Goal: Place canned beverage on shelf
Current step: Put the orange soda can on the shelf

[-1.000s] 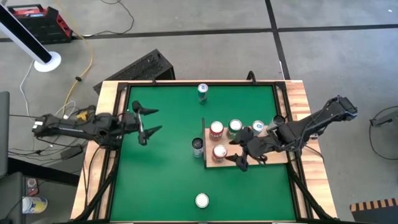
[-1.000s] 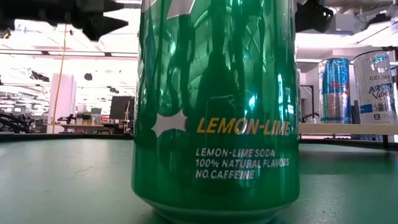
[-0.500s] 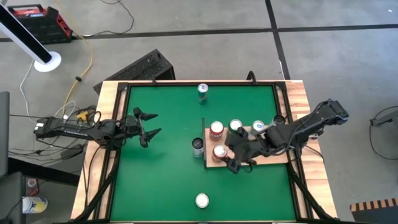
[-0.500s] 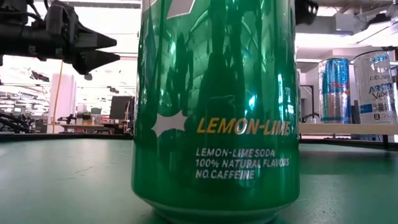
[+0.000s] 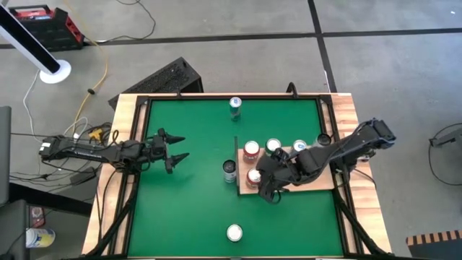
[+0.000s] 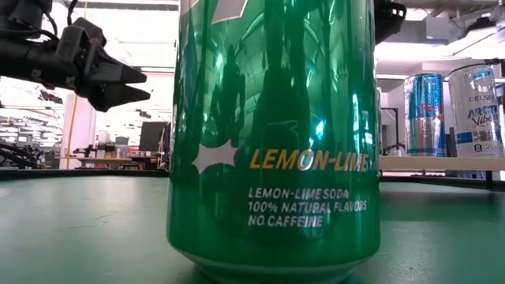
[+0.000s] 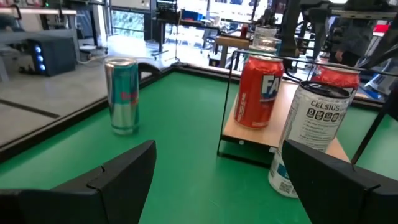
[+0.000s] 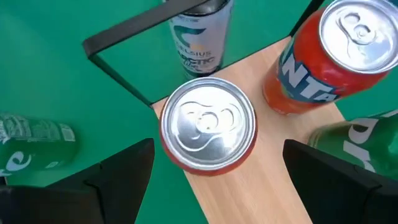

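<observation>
Five cans are seen upright on the shelf (image 5: 321, 180), long axes vertical; the red-sided can (image 8: 208, 126) nearest the shelf's 7 o'clock corner sits right under the right gripper (image 5: 268, 186), whose fingers are spread wide with nothing clamped. A Celsius can (image 5: 229, 170) is parked on the green just outside the dark upright edge (image 5: 236, 165). The left gripper (image 5: 175, 146) is held apart too, at 9 o'clock; plenty of open green is left between.
</observation>
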Tool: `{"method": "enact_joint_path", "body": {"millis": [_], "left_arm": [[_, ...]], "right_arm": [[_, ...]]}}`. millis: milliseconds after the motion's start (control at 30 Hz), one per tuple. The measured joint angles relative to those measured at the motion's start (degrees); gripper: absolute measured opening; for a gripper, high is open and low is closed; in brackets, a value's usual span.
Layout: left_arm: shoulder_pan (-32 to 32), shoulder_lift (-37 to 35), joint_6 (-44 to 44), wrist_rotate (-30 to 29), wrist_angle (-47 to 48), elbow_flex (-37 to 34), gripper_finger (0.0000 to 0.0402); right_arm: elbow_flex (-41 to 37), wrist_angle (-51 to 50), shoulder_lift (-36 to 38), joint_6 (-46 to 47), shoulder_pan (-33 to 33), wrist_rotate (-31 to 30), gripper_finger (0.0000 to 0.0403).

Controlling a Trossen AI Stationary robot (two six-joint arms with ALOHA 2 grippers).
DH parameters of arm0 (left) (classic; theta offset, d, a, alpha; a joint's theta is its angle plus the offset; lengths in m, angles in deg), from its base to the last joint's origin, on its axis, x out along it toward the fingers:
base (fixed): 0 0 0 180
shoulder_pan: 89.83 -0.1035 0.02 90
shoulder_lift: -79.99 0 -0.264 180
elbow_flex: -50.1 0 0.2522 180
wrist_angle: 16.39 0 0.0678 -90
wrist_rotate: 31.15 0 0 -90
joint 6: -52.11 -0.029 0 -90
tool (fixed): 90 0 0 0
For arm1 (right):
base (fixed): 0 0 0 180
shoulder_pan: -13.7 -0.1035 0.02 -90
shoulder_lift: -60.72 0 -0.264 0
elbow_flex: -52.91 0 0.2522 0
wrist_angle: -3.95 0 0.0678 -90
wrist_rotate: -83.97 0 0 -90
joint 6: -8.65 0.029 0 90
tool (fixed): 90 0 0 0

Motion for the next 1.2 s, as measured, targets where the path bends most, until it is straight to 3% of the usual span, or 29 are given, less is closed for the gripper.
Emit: {"method": "enact_joint_path", "body": {"millis": [267, 633, 1200], "left_arm": [[0.0, 0.0, -0.7, 0.1, 3.5, 0.0, 0.0334], [0.0, 0.1, -0.7, 0.3, 19.1, 0.0, 0.0334], [0.0, 0.6, -0.7, 0.8, 20.8, 0.6, 0.0334]], "right_arm": [[0.0, 1.4, -1.0, 0.1, 1.0, 0.8, 0.0379], [0.0, 2.1, -1.2, -0.1, 1.3, 0.9, 0.0379], [0.0, 2.8, -2.9, -3.1, 1.6, 0.9, 0.0367]]}}
